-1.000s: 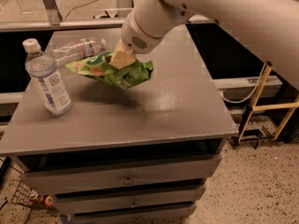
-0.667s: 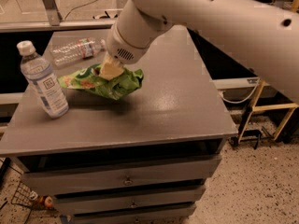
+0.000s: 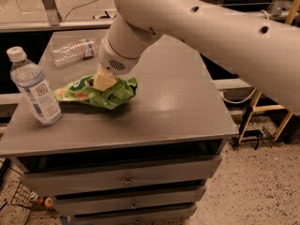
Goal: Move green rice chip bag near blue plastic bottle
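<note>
1 hand (image 3: 104, 81) seemingly gripping green rice chip bag (image 3: 116, 92) beneath, blue plastic bottle (image 3: 37, 90) near

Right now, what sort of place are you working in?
Probably a workshop or robot lab: a grey metal drawer cabinet, speckled concrete floor, bare metal framing behind. The pincer holds the crumpled green rice chip bag at the cabinet top.

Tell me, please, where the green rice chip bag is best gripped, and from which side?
Grip the green rice chip bag at its raised crumpled middle from above: it lies flat and wide, so edges likely offer little. The gripper is there, shut on that fold.
</note>
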{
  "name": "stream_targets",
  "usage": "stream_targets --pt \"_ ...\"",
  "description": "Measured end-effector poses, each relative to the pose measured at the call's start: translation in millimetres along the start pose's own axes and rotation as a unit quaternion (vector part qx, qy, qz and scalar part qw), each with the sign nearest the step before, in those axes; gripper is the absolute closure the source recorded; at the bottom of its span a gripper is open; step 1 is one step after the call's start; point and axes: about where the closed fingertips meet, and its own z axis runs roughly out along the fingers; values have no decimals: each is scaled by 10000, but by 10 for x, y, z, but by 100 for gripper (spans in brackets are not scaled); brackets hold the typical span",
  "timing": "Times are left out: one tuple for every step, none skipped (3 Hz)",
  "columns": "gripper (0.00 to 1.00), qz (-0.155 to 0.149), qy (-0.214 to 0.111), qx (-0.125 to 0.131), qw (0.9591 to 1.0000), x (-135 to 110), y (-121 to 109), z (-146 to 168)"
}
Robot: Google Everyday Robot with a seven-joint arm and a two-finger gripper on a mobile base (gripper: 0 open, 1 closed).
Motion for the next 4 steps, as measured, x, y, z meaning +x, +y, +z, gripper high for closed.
stream_targets --pt "84 -11 2 -12 10000 -7 12 9" --pt "53 -27 4 -19 10000 -20 25 13" --pt "31 -37 6 -23 10000 -27 33 15" --pt "7 -50 7 -28 10000 -37 44 17"
